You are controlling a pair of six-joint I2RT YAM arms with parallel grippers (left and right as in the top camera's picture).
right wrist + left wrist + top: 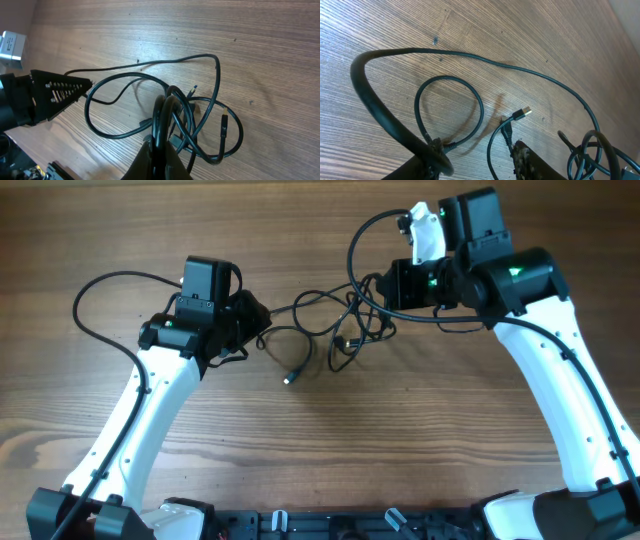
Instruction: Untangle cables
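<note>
cables (335,320): thin black cords on the wooden table (320,220), strung between the two arms. there are loose loops on the left and a denser clump on the right.

plug (522,114): a metal-tipped end lying free on the wood, just beside a small closed loop.

right gripper (157,150): closed around several strands of the clump at once. the bundle stands up out of the pinch, and the other loops sag to the table around it.

left gripper (252,322): in its own wrist view the jaws look parted, with bare wood between them. one strand rides up against the near side and a textured finger (530,161) shows opposite. it cannot be told whether that strand is pinched or only hooked.

status: judged early in the task, since the cords are crossed in several places and no cord lies separate.

hazards:
- drawing the arms apart with several strands in one pinch would likely cinch the crossings tight instead of opening them.
- the free plug may catch inside a loop as the cord slides, locking a knot.
- if the left strand is merely hooked, it may slip off under tension, and the whole clump would then trail after the right arm.
- a lifted loop could snag on the arms' own thicker wires.
</note>
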